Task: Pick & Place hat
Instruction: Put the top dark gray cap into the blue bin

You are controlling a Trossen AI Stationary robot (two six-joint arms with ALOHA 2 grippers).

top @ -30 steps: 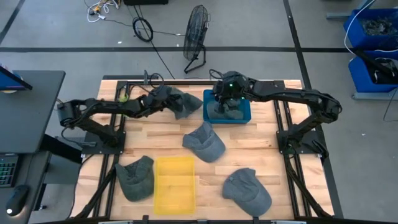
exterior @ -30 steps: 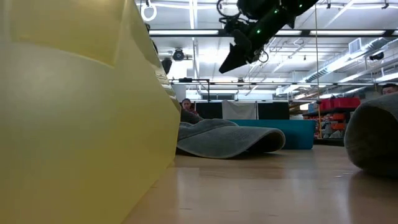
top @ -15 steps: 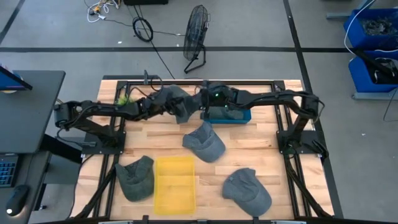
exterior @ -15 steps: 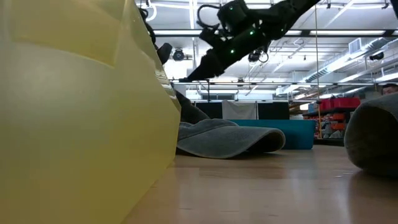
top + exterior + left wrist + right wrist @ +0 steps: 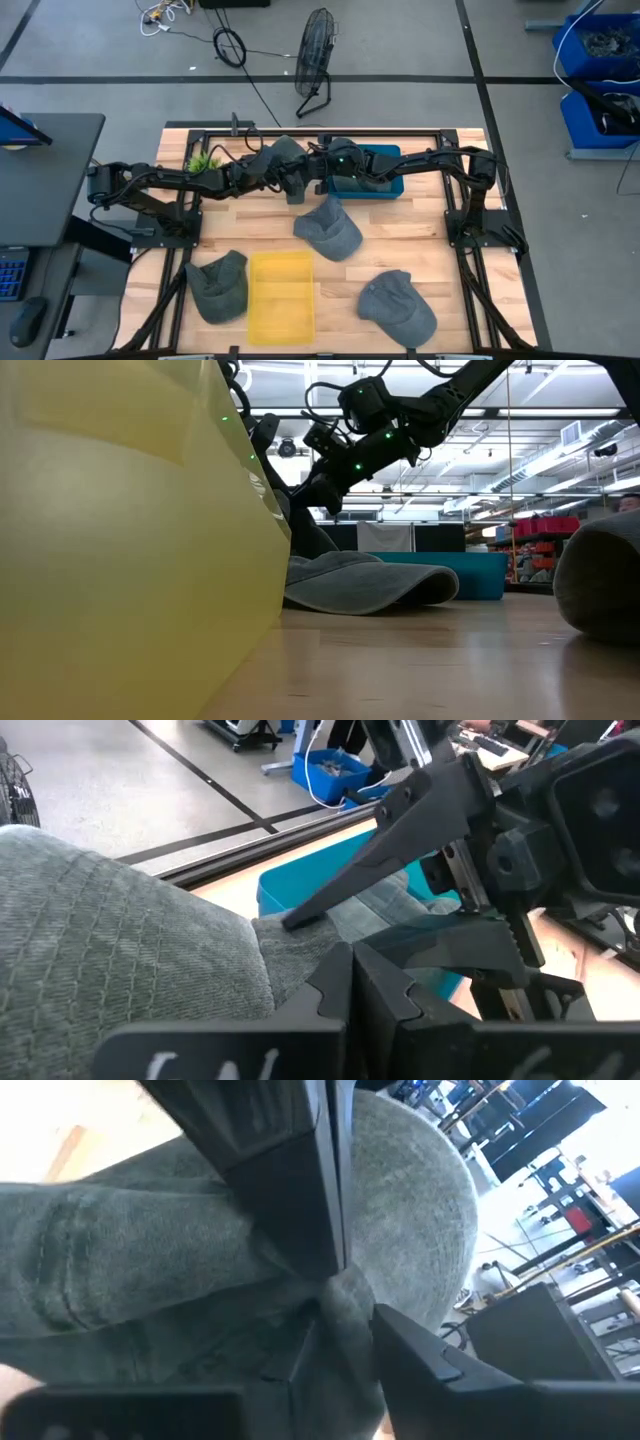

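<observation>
While the high view sets out the whole counter (image 5: pixel 420 225), it hides both grips under the arms. The left claw (image 5: pixel 283 181) is closed on the held hat (image 5: pixel 287 166), a grey cap raised above the counter's far edge, just left of the blue bin (image 5: pixel 378 172). The left wrist view confirms this: the dark fingers (image 5: pixel 355 982) meet on a fold of the hat's cloth (image 5: pixel 120 950), with the crown bulging to one side.

The right claw (image 5: pixel 318 180) reaches in from the opposite side and meets the same hat nose to nose with the left claw. In the right wrist view its fingers (image 5: pixel 300 1200) stand apart, with grey cloth (image 5: pixel 400 1230) lying between them; whether they press on it cannot be told. The left wrist view shows one right finger (image 5: pixel 400 850) resting its tip on the cloth.

The low view shows both claws aloft (image 5: pixel 320 485) and well above the counter.

Seen from above, the held hat's long axis runs roughly across the line of the two arms; which way its brim points cannot be told.

Nearer than both claws lie three more hats: one (image 5: pixel 217 283) beside the yellow bin (image 5: pixel 281 295), one (image 5: pixel 329 227) below the claws, one (image 5: pixel 398 304) to the right.
</observation>
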